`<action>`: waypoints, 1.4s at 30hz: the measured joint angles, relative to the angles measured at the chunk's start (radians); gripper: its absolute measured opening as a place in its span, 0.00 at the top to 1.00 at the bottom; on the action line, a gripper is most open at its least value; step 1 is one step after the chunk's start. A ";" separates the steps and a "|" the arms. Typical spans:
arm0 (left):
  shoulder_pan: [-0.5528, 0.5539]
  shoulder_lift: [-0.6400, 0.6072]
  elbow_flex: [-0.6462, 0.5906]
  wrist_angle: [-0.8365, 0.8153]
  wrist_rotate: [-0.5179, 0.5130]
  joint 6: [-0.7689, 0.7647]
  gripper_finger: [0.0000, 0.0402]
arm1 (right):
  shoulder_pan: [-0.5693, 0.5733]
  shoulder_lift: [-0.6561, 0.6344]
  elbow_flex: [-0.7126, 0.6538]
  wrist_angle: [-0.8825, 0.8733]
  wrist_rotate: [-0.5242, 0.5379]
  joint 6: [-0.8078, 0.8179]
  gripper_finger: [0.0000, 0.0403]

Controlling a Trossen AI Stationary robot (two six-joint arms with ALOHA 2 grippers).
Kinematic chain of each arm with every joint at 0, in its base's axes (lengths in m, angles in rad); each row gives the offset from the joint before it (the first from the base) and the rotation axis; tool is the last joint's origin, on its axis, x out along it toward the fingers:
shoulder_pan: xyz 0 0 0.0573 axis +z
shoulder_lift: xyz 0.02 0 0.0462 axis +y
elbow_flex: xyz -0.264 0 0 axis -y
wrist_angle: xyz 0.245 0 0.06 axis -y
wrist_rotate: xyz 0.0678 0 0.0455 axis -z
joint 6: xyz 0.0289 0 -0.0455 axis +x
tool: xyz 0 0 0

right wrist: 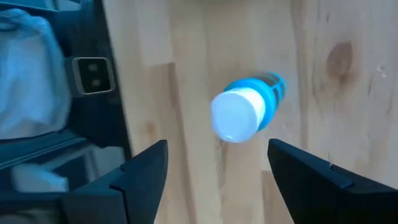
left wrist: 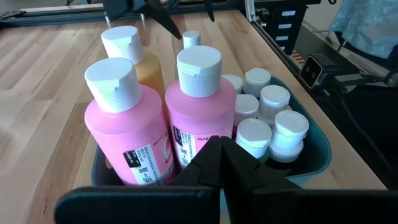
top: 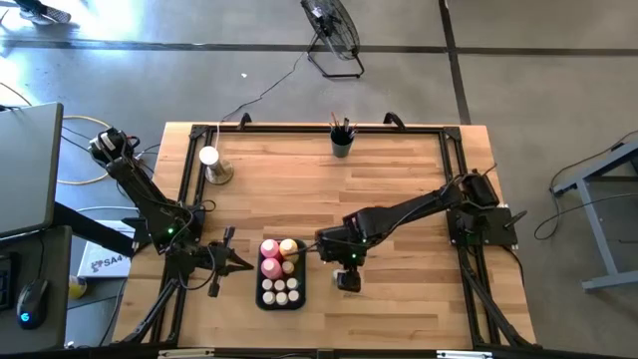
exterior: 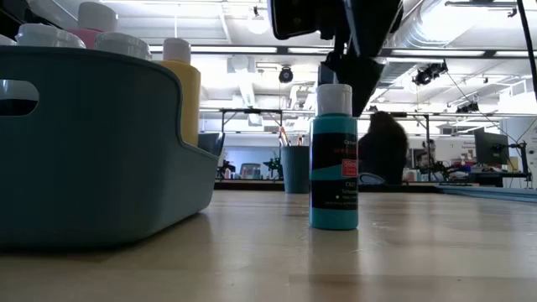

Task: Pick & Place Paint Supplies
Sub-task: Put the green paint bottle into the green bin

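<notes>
Beside bin (top: 261, 295) | teal bottle (exterior: 334, 159) upright | R gripper (right wrist: 217, 165) open, near

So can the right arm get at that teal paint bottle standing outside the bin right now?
Probably yes. The right gripper is open and sits near the teal paint bottle, its fingers not yet either side of the white cap. The bottle stands upright, clear of the bin, with nothing between.
</notes>
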 joint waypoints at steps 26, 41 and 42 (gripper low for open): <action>0.000 0.000 0.000 -0.008 -0.001 0.000 1.00 | 0.125 -0.242 -0.015 -0.008 0.557 -0.235 0.48; -0.001 -0.028 0.000 -0.140 0.066 -0.262 1.00 | 0.279 -0.240 -0.283 0.131 0.684 0.014 0.76; 0.000 -0.027 0.000 -0.174 0.054 -0.300 1.00 | 0.288 -0.240 -0.283 0.143 0.686 0.018 0.78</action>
